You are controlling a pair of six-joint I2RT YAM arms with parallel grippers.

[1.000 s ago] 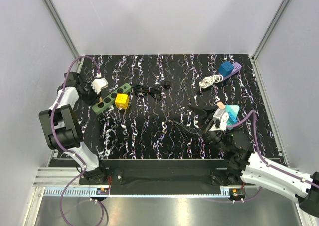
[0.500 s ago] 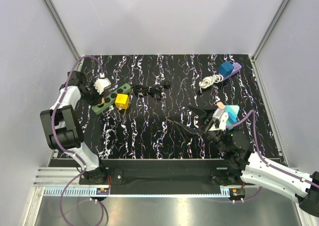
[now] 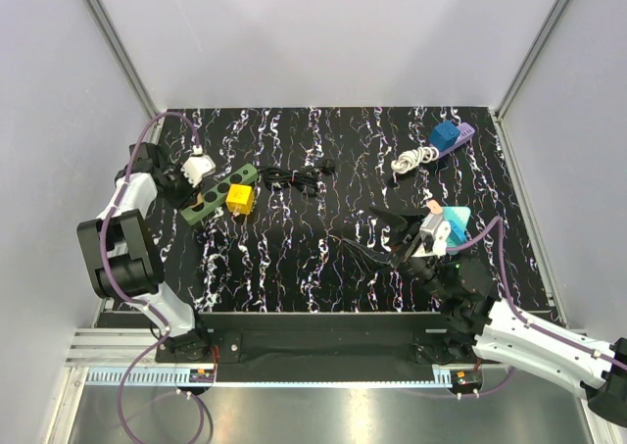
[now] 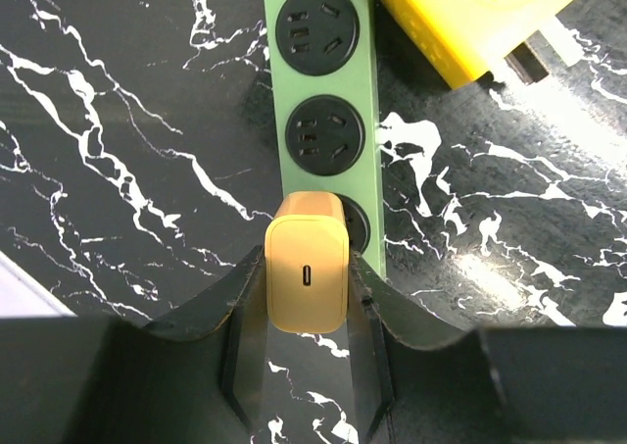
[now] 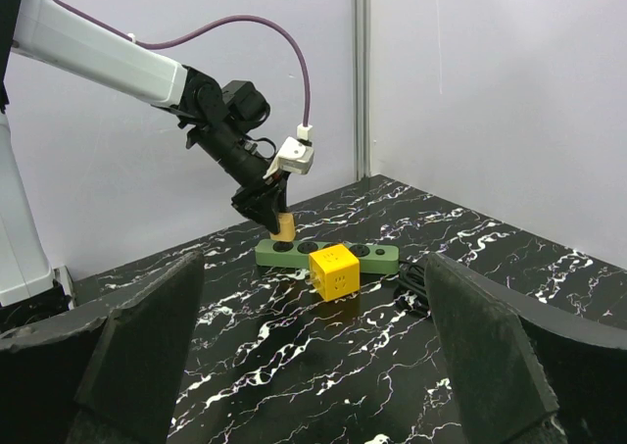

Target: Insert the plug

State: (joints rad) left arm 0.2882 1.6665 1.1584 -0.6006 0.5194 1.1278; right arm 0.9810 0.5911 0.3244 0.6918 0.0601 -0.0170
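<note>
Left wrist view shows you the tan plug (image 4: 307, 272) clamped between the left gripper's (image 4: 306, 292) fingers, standing over the end socket of the green power strip (image 4: 320, 83). Two free sockets run off toward 12 o'clock and a yellow cube adapter (image 4: 460, 13) sits at 1 o'clock. Over the last second that wrist has only nudged slightly at the table's 9 o'clock side, so you are probably aligning or pressing the prongs; whether they are seated is hidden, while your right gripper (image 5: 313, 268) waits wide open and empty near 4 o'clock

Black white-veined counter (image 3: 294, 268), boxed by pale grey walls (image 3: 323, 32). Metal posts (image 3: 115, 42) at far corners; perhaps steel sheet (image 3: 323, 415) beyond near edge.
</note>
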